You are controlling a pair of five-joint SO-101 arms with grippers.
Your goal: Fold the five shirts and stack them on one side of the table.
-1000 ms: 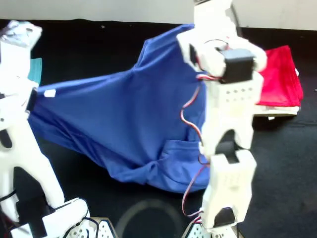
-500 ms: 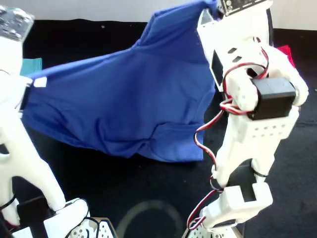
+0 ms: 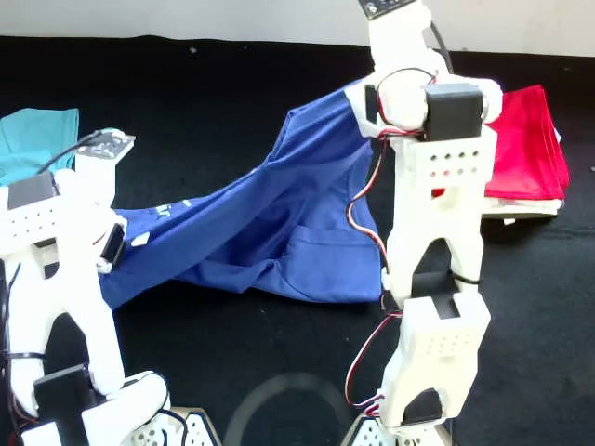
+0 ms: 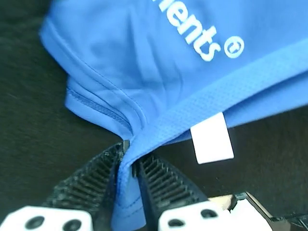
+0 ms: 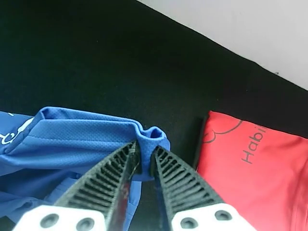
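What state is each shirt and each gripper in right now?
blue shirt: unfolded, held up between both grippers, lower part draped on the table
red shirt: folded, lying flat
teal shirt: lying on the table, fold unclear
left gripper: shut on the blue shirt
right gripper: shut on the blue shirt

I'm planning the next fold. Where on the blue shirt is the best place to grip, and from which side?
Likely the banded edges at its two ends, approached from outside. The blue shirt is stretched between those ends; the left end effector pinches the hem by the white tag, the right end effector a bunched mesh-band corner, both thin enough to clamp.
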